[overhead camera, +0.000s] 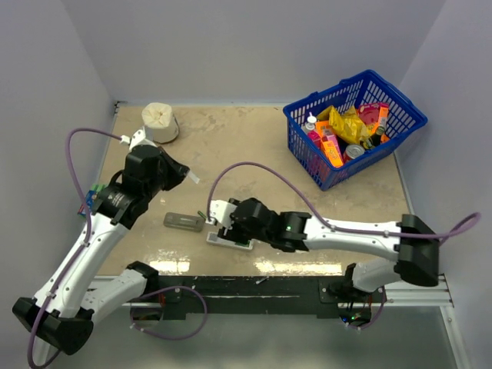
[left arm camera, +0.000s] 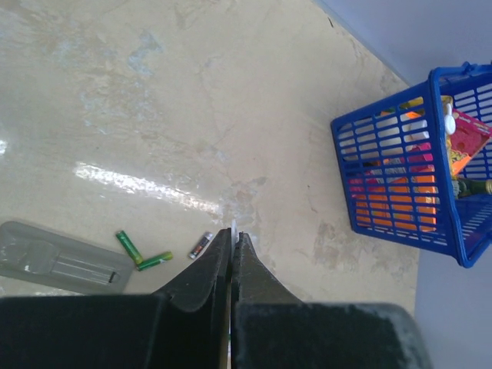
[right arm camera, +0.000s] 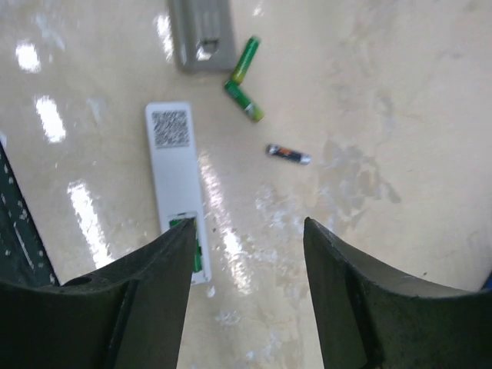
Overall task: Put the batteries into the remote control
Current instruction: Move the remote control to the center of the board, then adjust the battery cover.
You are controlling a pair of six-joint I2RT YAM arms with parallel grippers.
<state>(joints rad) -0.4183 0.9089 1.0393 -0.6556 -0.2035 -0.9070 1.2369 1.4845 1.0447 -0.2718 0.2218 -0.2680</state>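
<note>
The white remote control point(right arm camera: 174, 165) lies back up on the table, its end compartment open with a green cell point(right arm camera: 185, 234) inside; it also shows under the right arm point(overhead camera: 228, 239). My right gripper point(right arm camera: 246, 231) hangs open above that end, its left finger point(right arm camera: 165, 261) over the compartment. Loose batteries lie beyond the remote: two green point(right arm camera: 246, 58) point(right arm camera: 244, 101) and one dark point(right arm camera: 289, 154), the same ones at green point(left arm camera: 129, 247) point(left arm camera: 155, 260) and dark point(left arm camera: 201, 245). My left gripper point(left arm camera: 233, 233) point(overhead camera: 187, 175) is held up, shut on a thin white piece point(left arm camera: 233, 225) seen edge-on.
A grey flat tray-like piece point(overhead camera: 183, 221) point(left arm camera: 61, 257) point(right arm camera: 201, 34) lies left of the remote. A blue basket point(overhead camera: 304, 142) point(left arm camera: 344, 165) full of packets stands at the back right. A white roll point(overhead camera: 159, 121) sits at the back left.
</note>
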